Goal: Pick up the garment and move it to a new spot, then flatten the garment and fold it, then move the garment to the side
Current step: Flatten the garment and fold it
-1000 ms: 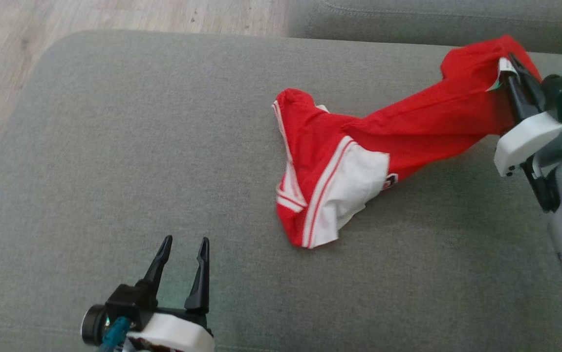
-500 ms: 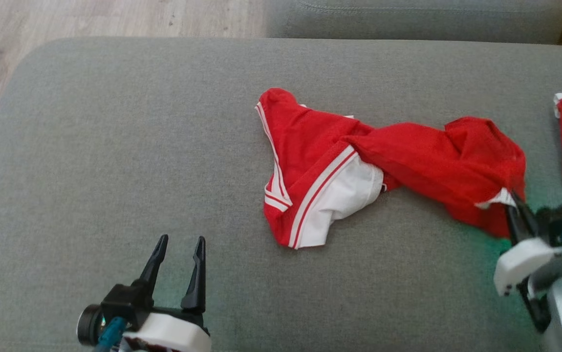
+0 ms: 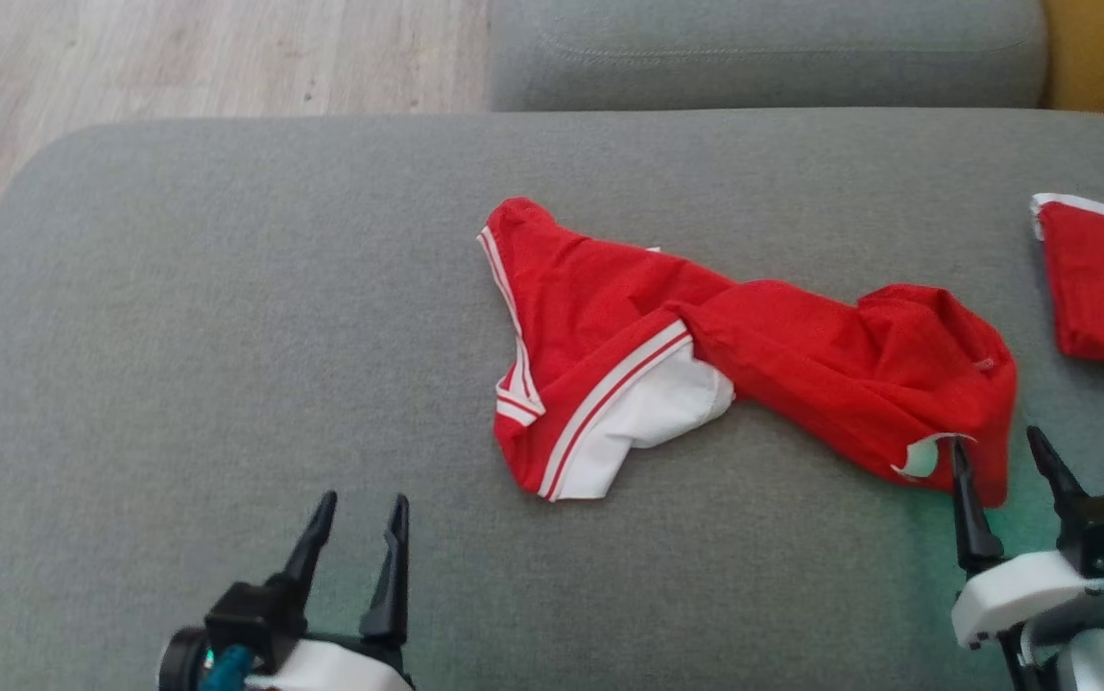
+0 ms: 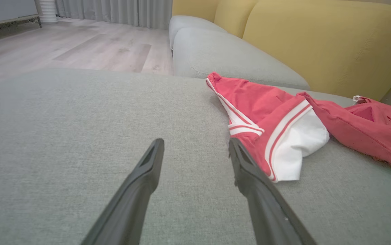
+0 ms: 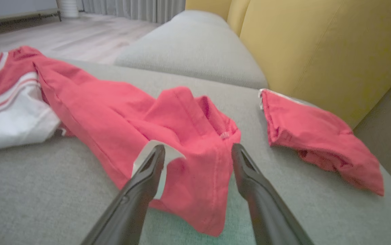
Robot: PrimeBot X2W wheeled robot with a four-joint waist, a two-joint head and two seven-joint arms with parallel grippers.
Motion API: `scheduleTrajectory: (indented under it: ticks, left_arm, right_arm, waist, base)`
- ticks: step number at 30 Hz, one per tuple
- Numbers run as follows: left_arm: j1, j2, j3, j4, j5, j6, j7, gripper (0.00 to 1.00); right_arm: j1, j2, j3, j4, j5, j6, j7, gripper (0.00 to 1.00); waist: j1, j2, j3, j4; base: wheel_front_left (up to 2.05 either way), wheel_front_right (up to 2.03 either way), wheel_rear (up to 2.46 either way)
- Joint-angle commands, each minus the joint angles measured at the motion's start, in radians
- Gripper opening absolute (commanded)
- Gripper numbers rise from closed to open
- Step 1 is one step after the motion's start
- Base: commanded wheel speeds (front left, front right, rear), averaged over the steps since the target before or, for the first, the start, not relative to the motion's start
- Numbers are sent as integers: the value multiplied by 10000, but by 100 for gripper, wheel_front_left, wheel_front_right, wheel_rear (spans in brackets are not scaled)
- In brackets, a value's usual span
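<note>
A broad bare stretch of the grey seat cushion (image 3: 178, 317) is being left open on the left, while the middle is being blocked by a crumpled red garment (image 3: 802, 365), the right edge by a second red cloth (image 3: 1099, 288), and the far right by a yellow backrest (image 5: 318, 44).

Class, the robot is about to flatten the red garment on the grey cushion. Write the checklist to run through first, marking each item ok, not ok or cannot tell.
1. Is the right gripper open: ok.
2. Is the left gripper open and empty: ok.
3. Is the garment wholly on the cushion: ok.
4. Is it flat: not ok, bunched and twisted.
5. Is there a gap to the second red garment: ok.
6. Are the right fingers clear of cloth: cannot tell, the white label lies by one.
</note>
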Motion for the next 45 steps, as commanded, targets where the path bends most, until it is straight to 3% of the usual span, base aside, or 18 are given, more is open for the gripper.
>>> scheduleTrajectory:
  ticks: [1,8,14,26,27,28,29,30,31,38,45]
  left_arm:
    - [-273,98,257,-226,-53,-54,3,100]
    - [-689,-328,-428,305,-50,-580,517,100]
    - [-1617,-1028,-702,1511,-178,-1013,873,100]
    - [-2779,-1796,-304,4300,-632,-1509,404,100]
    - [-2856,-1845,-265,4405,-646,-1560,318,89]
    - [-2924,-1902,-235,4494,-669,-1632,248,36]
    - [-2924,-1902,-235,4494,-669,-1632,248,36]
    - [-2984,-1968,-198,4567,-706,-1702,188,12]
    - [-3050,-2025,-176,4634,-717,-1766,131,0]
    - [-3327,-2083,-40,4256,-54,-1860,-214,0]
    - [-2392,-1131,236,1568,1393,-1385,-241,0]
  right_arm:
    - [-120,-54,152,-523,24,65,-158,100]
    - [102,276,389,-2359,237,65,-161,100]
    - [-38,437,943,-3591,426,65,212,100]
    - [-434,792,1925,-4524,825,65,432,100]
    - [-438,802,1949,-4568,846,65,390,100]
    - [-434,810,1953,-4593,855,65,364,100]
    - [-434,810,1953,-4593,855,65,364,100]
    - [-424,816,1940,-4601,855,65,358,100]
    - [-418,820,1923,-4605,856,65,346,100]
    - [-248,833,1585,-4560,938,65,239,100]
    - [178,835,1025,-4445,1083,65,130,100]
  waist:
    - [1,0,-115,-121]
    - [1,0,-234,-606]
    - [1,0,54,-1102]
    - [1,0,755,-1917]
    - [1,0,767,-1919]
    - [1,0,767,-1913]
    - [1,0,767,-1913]
    - [1,0,759,-1891]
    - [1,0,740,-1852]
    - [1,0,394,-1289]
    - [1,0,-270,-630]
  base:
    - [0,0,0]
    - [0,0,0]
    - [0,0,0]
    - [0,0,0]
    - [0,0,0]
    - [0,0,0]
    - [0,0,0]
    - [0,0,0]
    - [0,0,0]
    - [0,0,0]
    - [0,0,0]
